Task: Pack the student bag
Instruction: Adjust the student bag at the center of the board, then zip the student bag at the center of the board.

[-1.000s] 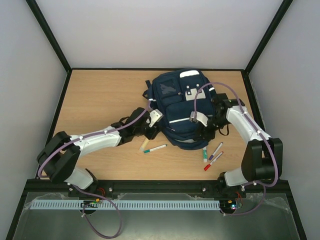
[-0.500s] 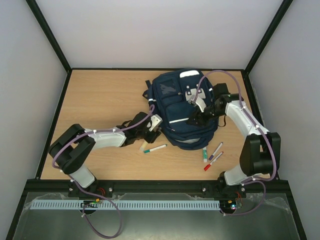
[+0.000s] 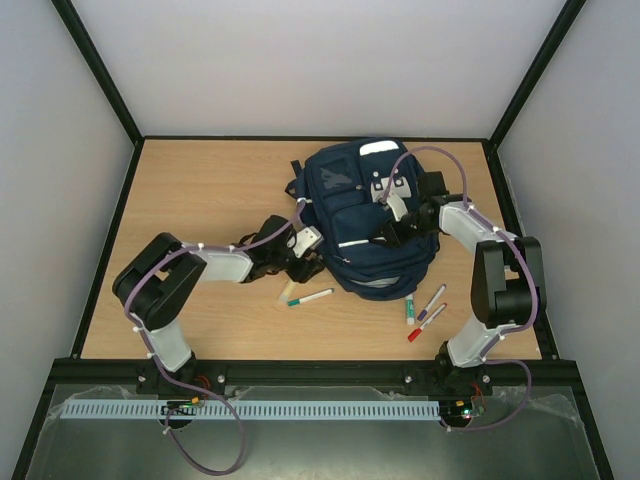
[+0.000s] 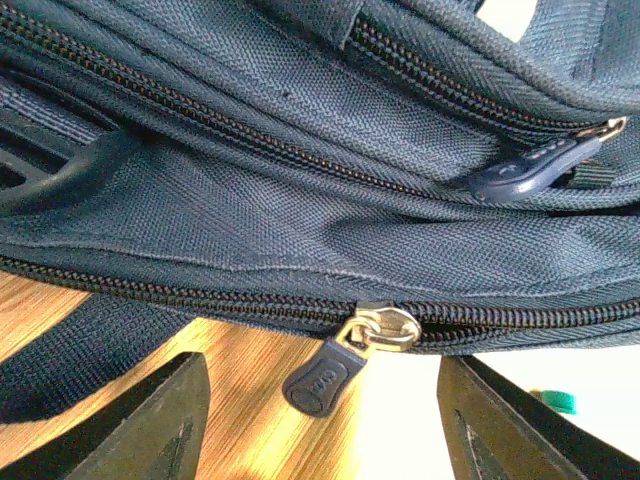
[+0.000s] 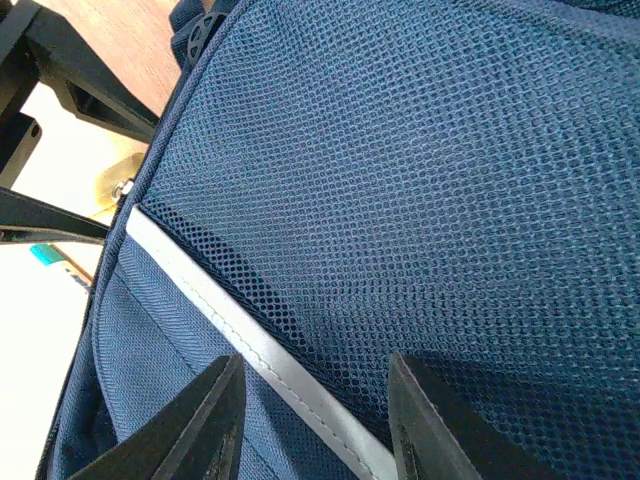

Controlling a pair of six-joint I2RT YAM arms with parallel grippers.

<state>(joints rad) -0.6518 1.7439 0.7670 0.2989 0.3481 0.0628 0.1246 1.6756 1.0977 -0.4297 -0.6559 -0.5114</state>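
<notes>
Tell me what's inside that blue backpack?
Nothing inside shows. The backpack lies on the table with the zips in view closed, so its contents, if any, are covered. Markers lie outside beside it.

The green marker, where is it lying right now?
In the top view, the green marker lies on the table, just off the near-left corner of the navy backpack, on the left arm's side.

Right fingers (image 5: 215, 425) moved from student bag (image 3: 350, 200) right edge onto front; left arm (image 3: 225, 266) folded inward.
</notes>
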